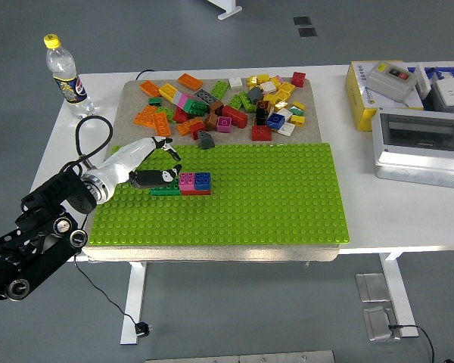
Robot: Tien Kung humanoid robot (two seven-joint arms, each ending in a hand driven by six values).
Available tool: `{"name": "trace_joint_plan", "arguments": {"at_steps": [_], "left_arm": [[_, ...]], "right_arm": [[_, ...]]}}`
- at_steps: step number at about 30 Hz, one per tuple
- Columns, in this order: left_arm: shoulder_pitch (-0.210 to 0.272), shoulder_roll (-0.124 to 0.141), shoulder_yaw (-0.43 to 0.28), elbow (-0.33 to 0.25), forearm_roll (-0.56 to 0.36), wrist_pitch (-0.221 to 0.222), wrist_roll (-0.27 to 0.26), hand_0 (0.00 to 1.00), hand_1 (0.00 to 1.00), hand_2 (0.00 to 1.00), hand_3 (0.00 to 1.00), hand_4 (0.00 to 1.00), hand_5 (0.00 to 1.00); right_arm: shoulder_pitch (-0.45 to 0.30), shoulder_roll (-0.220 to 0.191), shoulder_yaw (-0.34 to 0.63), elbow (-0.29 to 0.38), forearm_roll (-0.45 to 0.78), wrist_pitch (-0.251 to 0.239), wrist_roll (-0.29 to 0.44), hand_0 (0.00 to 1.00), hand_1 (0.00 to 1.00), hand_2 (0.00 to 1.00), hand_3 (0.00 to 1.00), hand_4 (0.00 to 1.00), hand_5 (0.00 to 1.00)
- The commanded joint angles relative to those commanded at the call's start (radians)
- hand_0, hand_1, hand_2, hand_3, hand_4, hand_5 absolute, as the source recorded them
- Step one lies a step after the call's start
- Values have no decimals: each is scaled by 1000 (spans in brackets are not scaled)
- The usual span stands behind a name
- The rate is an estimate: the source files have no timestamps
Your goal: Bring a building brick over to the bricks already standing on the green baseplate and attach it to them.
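Note:
The green baseplate (272,197) covers the front of the table. On its left part stands a small cluster: a pink brick (187,180) and a blue brick (203,179) on a red one (198,192), with a flat green brick (163,191) joined at their left. My left hand (157,162), white with black fingertips, hovers just left of the cluster. Its fingers (169,148) are spread above and its thumb (147,179) lies low beside the pink brick, holding nothing. The loose brick pile (227,102) lies on the grey mat behind the plate.
A water bottle (66,76) stands at the table's far left corner. A yellow box (361,102) and grey electrical boxes (420,147) fill the right side. A dark grey brick (205,140) sits at the plate's back edge.

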Motion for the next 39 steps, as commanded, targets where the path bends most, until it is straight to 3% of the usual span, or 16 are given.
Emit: {"name": "trace_joint_plan", "arguments": {"at_steps": [2,6,9,12,16,24,26,28,29,34,35,39], "left_arm": [[21,26,-26,-34,-5,3,-5,994,923,899,621,572,427],[86,103,-84,-89,-13,6,-24,989,907,885,627,565,425],[116,148,-111,-83,-9,5,-32,989,907,885,627,565,425],[138,168,-145,-56,0,4,-39,984,893,875,625,558,421],[171,155,-213,-14,19,4,-44,965,863,837,643,544,416],[249,60,-373,4,53,14,-45,963,856,826,649,527,404],[254,49,-386,6,52,18,-50,963,856,826,649,527,404],[255,43,-387,12,49,24,-56,963,856,826,649,527,404],[254,43,-383,15,48,27,-57,966,859,834,785,540,357],[222,57,-320,39,61,30,-52,966,859,834,785,540,357],[213,61,-306,44,67,29,-49,968,858,840,856,531,243],[174,72,-241,65,95,30,-38,968,858,840,856,531,243]], "right_arm": [[-3,3,1,0,1,-5,3,715,710,763,731,544,707],[-9,9,2,0,4,-16,8,713,712,763,726,541,729],[-13,11,0,-1,6,-19,9,713,712,763,726,541,729],[-14,14,-3,-2,8,-20,9,711,712,763,721,534,751],[-17,18,-6,-3,4,-22,7,711,712,762,719,525,748],[-22,23,0,-3,-14,-26,4,711,712,763,717,522,753],[-22,23,3,-3,-17,-26,3,711,712,763,717,522,753],[-21,23,7,-2,-23,-26,2,711,712,763,717,522,753],[-21,23,8,-2,-24,-26,2,710,713,763,717,525,748],[-19,22,18,-2,-30,-27,1,710,713,763,717,525,748],[-18,22,19,-2,-30,-27,1,709,710,762,718,538,734],[-17,22,21,-2,-33,-27,1,709,710,762,718,538,734]]}}
